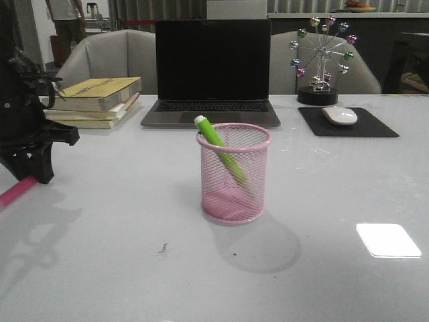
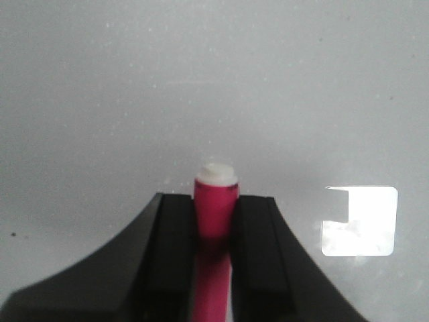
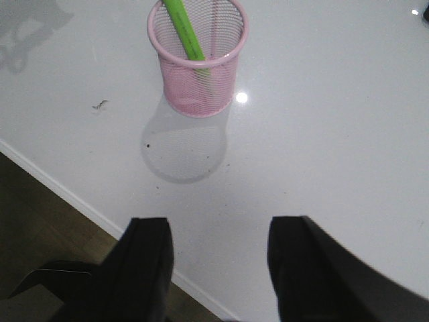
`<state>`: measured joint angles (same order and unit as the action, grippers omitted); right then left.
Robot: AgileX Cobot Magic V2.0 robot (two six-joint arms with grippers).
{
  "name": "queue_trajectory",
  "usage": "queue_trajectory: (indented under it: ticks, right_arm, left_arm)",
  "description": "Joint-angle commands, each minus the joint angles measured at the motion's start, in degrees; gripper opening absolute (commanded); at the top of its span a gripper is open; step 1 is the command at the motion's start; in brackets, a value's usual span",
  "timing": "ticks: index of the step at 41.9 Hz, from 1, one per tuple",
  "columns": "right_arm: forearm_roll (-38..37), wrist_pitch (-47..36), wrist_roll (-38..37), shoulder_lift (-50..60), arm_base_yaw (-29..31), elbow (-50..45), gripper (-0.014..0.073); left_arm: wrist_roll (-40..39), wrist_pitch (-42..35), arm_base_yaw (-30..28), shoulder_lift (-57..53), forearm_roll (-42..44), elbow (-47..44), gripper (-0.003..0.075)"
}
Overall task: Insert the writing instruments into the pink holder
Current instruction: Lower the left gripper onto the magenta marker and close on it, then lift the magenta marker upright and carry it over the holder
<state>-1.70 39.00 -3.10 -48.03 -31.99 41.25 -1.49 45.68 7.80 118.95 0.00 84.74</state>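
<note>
The pink mesh holder (image 1: 234, 172) stands mid-table, and the lime green marker (image 1: 221, 150) leans inside it with its whitish end over the left rim. From the right wrist the holder (image 3: 197, 57) and the green marker (image 3: 186, 31) show too. At the far left my left gripper (image 1: 30, 176) is shut on the magenta marker (image 1: 17, 191), which lies low by the table. The left wrist view shows the magenta marker (image 2: 216, 209) pinched between both fingers (image 2: 175, 231), white end poking forward. My right gripper (image 3: 218, 241) hangs open and empty over the table's near edge, well short of the holder.
Behind the holder sit an open laptop (image 1: 212, 70), a stack of books (image 1: 97, 100) at the back left, and a mouse (image 1: 340, 115) on a black pad (image 1: 347, 123) with a ferris-wheel ornament (image 1: 322, 57) at the back right. The table edge (image 3: 80, 201) runs close to the right gripper.
</note>
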Motion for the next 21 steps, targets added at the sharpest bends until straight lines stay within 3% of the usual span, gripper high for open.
queue_trajectory:
  ticks: [1,13,19,21]
  right_arm:
    - [-0.60,-3.38,0.19,0.64,0.11,1.61,0.0446]
    - [-0.60,-3.38,0.19,0.64,0.11,1.61,0.0446]
    - [-0.60,-3.38,0.19,0.64,0.11,1.61,0.0446]
    - [-0.60,-3.38,0.19,0.64,0.11,1.61,0.0446]
  left_arm:
    - [-0.06,-2.47,1.08,-7.71,-0.69,-0.08,0.0092]
    - [-0.06,-22.93,6.72,-28.14,-1.30,-14.92,0.0092]
    - [-0.06,-37.98,9.94,-37.80,-4.16,-23.44,0.0092]
    - [-0.06,-46.51,11.36,-40.70,-5.28,-26.68,0.0092]
